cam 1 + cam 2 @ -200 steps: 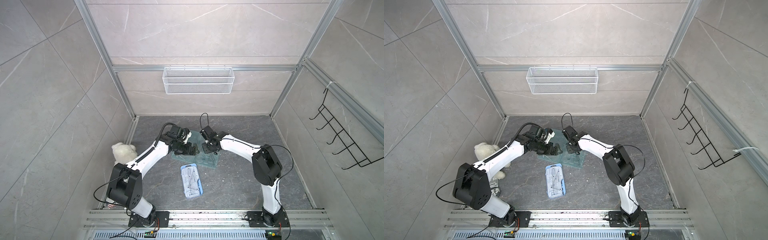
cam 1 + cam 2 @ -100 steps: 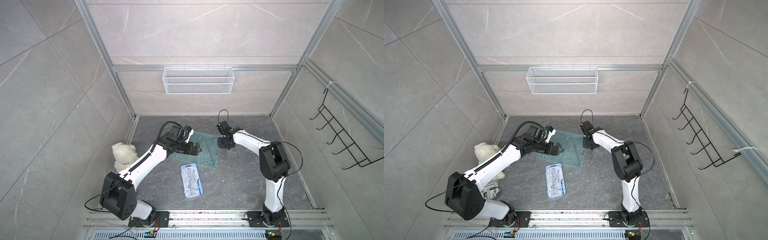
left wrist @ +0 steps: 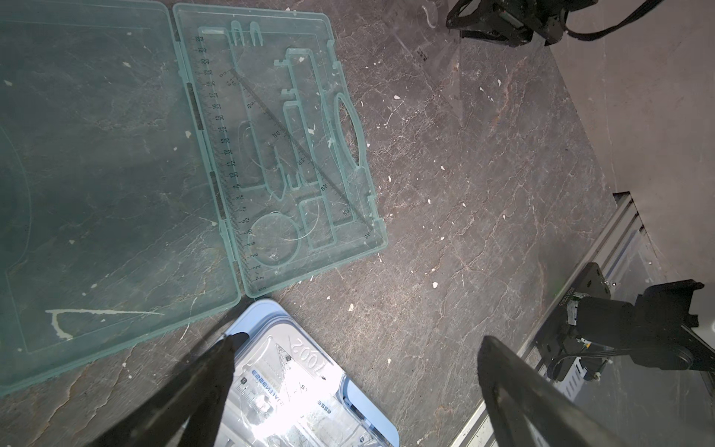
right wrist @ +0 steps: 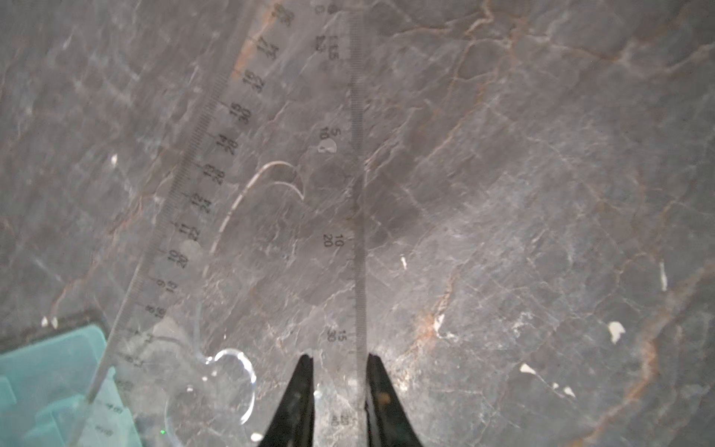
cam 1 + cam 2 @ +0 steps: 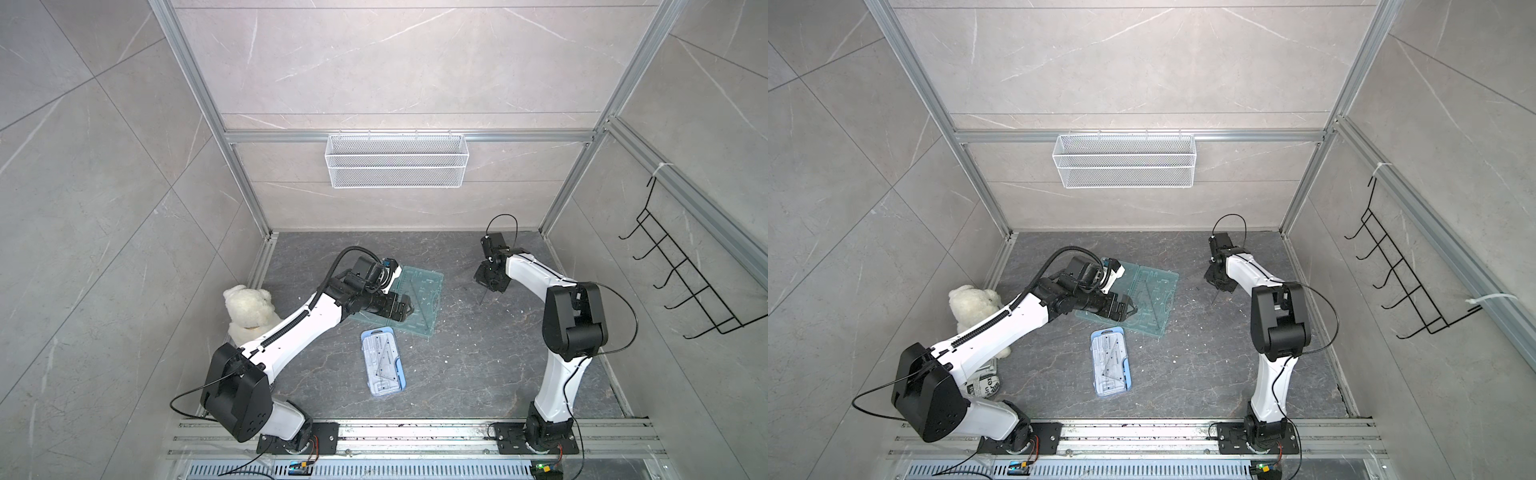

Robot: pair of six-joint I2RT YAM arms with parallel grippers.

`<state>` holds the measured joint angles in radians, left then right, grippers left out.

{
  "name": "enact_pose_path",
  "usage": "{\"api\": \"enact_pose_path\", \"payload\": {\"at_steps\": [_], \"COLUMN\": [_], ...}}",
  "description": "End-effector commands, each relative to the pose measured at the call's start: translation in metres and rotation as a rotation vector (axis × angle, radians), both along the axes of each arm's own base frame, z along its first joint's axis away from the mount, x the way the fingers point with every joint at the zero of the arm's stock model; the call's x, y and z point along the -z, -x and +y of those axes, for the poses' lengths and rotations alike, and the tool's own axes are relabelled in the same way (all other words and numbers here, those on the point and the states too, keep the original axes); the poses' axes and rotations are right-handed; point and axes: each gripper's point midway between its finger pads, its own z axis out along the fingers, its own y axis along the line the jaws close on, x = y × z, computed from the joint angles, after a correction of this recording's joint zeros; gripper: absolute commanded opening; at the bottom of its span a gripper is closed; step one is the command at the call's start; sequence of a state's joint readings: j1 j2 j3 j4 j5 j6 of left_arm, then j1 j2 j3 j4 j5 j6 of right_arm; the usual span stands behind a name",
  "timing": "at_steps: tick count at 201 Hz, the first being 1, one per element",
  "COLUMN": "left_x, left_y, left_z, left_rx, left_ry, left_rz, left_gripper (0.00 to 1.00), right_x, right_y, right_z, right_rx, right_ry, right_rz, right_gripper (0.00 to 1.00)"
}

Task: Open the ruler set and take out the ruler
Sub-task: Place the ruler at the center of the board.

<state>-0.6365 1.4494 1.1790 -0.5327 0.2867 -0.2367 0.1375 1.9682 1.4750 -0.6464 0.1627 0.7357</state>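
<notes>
The ruler set, a green see-through case (image 5: 419, 286) (image 5: 1152, 291) (image 3: 116, 174), lies open flat on the dark floor, and a clear triangle still rests in its tray (image 3: 271, 127). My left gripper (image 5: 409, 309) (image 5: 1133, 309) (image 3: 360, 340) hovers over the case's near edge, open and holding nothing. My right gripper (image 5: 486, 286) (image 5: 1217, 286) (image 4: 338, 358) is off to the right of the case, shut on a clear triangular ruler (image 4: 271, 216) with printed scales. In both top views that ruler (image 5: 483, 296) hangs as a thin line below the fingers.
A smaller blue ruler box (image 5: 382, 361) (image 5: 1111, 361) (image 3: 301, 387) lies shut in front of the green case. A white plush bear (image 5: 249, 307) sits at the left wall. A wire basket (image 5: 397, 160) hangs on the back wall, a black hook rack (image 5: 685, 282) on the right.
My right arm has carried the clear ruler from over the open case out to the right. My left arm has drawn back slightly, its gripper still open over the case.
</notes>
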Motion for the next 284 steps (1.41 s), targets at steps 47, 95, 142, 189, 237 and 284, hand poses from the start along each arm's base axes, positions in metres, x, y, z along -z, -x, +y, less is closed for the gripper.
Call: {"api": "enact_pose_path", "payload": {"at_steps": [47, 95, 142, 189, 237, 284], "left_x": [-0.012, -0.007, -0.003, 0.0, 0.003, 0.006], "left_y": [0.012, 0.017, 0.016, 0.014, 0.013, 0.013], "left_z": [-0.005, -0.004, -0.004, -0.005, -0.005, -0.007], "left_rx": [0.049, 0.058, 0.06, 0.064, 0.062, 0.078], "left_ry": [0.006, -0.023, -0.037, -0.044, -0.054, -0.053], "left_rz": [-0.029, -0.029, -0.023, -0.017, -0.011, -0.006], "left_gripper": [1.0, 1.0, 1.0, 0.99, 1.0, 1.0], "right_x": [0.015, 0.023, 0.027, 0.035, 0.047, 0.046], "right_y": [-0.02, -0.033, -0.045, -0.048, -0.046, -0.046], "right_z": [-0.015, -0.037, -0.053, -0.053, -0.051, -0.05], "right_rx": [0.324, 0.378, 0.387, 0.349, 0.354, 0.352], "right_ry": [-0.157, -0.107, -0.085, -0.071, -0.082, -0.09], "right_rz": [-0.043, -0.023, -0.002, 0.025, 0.038, 0.032], "right_gripper": [0.14, 0.14, 0.15, 0.18, 0.22, 0.35]}}
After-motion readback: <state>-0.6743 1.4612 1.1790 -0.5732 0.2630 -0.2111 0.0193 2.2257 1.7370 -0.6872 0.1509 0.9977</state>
